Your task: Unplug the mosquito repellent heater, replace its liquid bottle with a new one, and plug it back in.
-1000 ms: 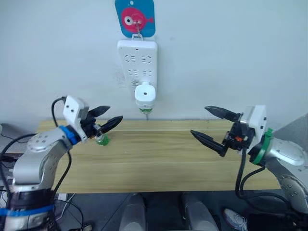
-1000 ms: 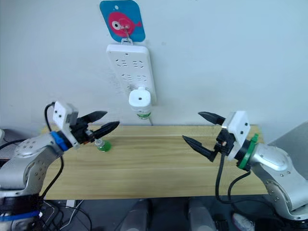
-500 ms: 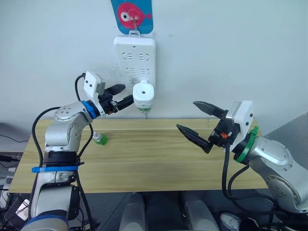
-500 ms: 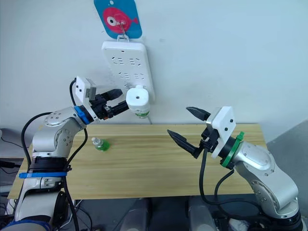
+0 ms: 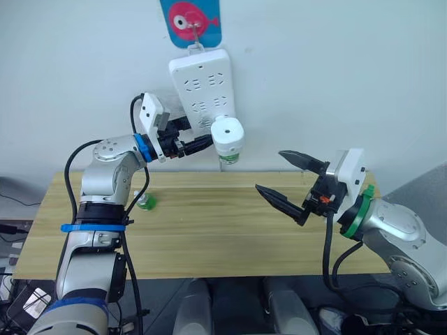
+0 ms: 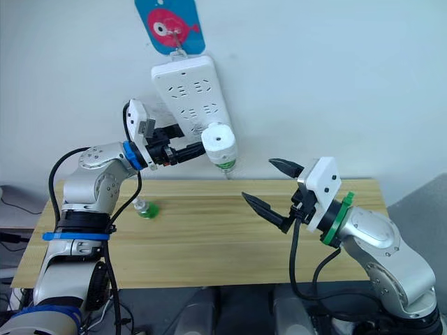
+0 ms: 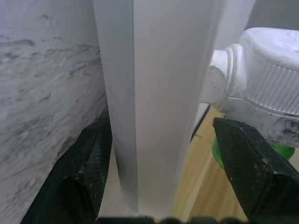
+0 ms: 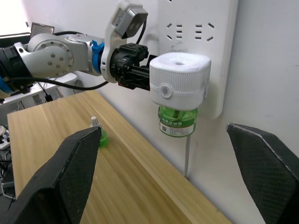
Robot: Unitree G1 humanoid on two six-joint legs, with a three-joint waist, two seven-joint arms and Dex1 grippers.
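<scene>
- Black two-fingered right gripper (image 5: 292,183) hung nearest, out over the right part of the pale wooden table (image 5: 230,237), its jaws wide apart and holding nothing.
- Further back on the left of the table stood the small round translucent green bottle with a whitish cap (image 5: 144,202), the new one, upright and well clear of both grippers.
- Farthest, at the wall, the black two-fingered left gripper (image 5: 199,142) reached in from the left, level with the lower end of the long white plastic power strip (image 5: 202,82), its tips just beside the rounded white plastic mosquito repellent heater (image 5: 228,136), which sat plugged into the strip with its green liquid bottle (image 5: 230,159) hanging below.
- Judged as the unplugging step: the left fingers ought to close on the strip to steady it, then the right gripper draw the heater straight out from the wall, so the prongs come free without levering the hanging strip.
- The left wrist view showed what the head views could not: the jaws were apart and straddled the strip's edge, one finger (image 7: 86,172) against the wall side and the other under the heater, so the hold looked well placed to steady the strip.
- The right wrist view best showed the heater's round top vent and the bottle's label.
</scene>
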